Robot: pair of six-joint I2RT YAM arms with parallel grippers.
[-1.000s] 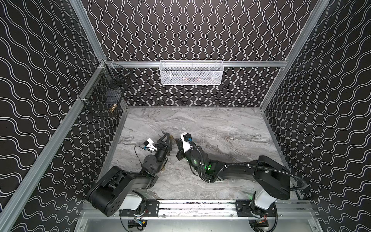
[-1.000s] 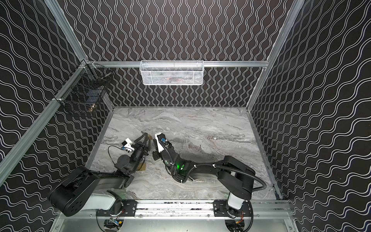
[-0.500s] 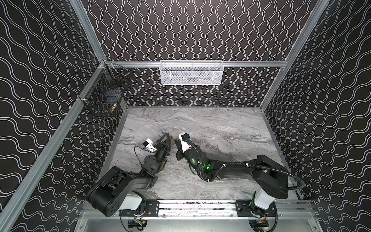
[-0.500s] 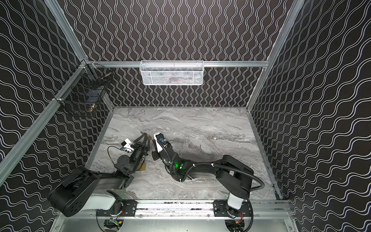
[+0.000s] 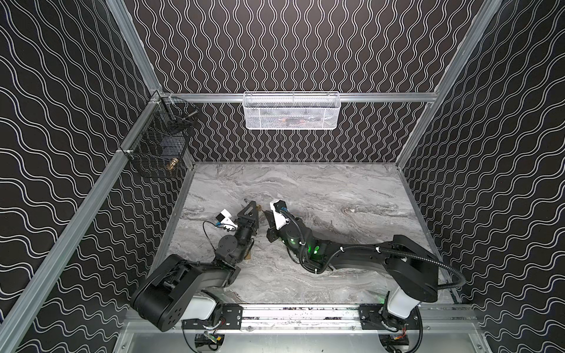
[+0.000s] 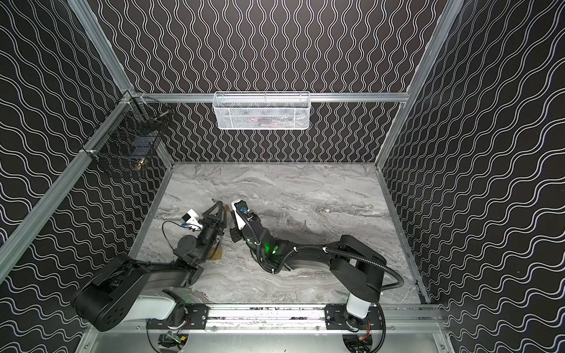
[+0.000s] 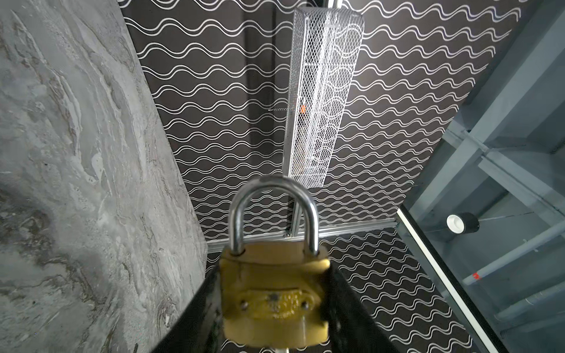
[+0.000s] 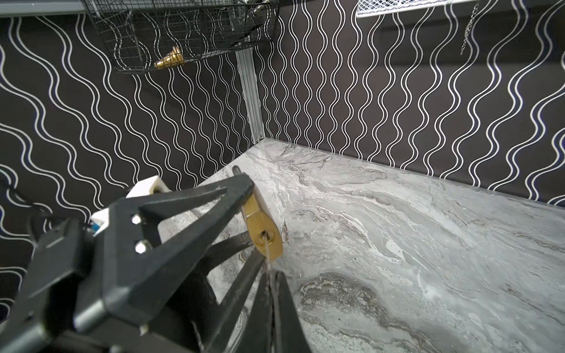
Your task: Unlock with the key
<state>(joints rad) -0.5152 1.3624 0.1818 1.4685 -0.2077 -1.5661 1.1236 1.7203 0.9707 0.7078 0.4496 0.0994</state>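
Brass padlock (image 7: 275,293), left of centre in both top views, sits clamped in the part-spread left claw (image 5: 253,211); closed right claw (image 8: 271,272) pinches the key (image 8: 268,255), seemingly at the keyhole (image 8: 264,237), where off-axis twisting risks slippage.

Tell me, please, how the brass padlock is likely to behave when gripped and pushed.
The padlock looks solid brass with a steel shackle, so probably rigid and heavy for its size. Its smooth sides could slip between the left fingers if the key pushes.

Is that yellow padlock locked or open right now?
Locked: both ends of the steel loop sit down in the padlock body.
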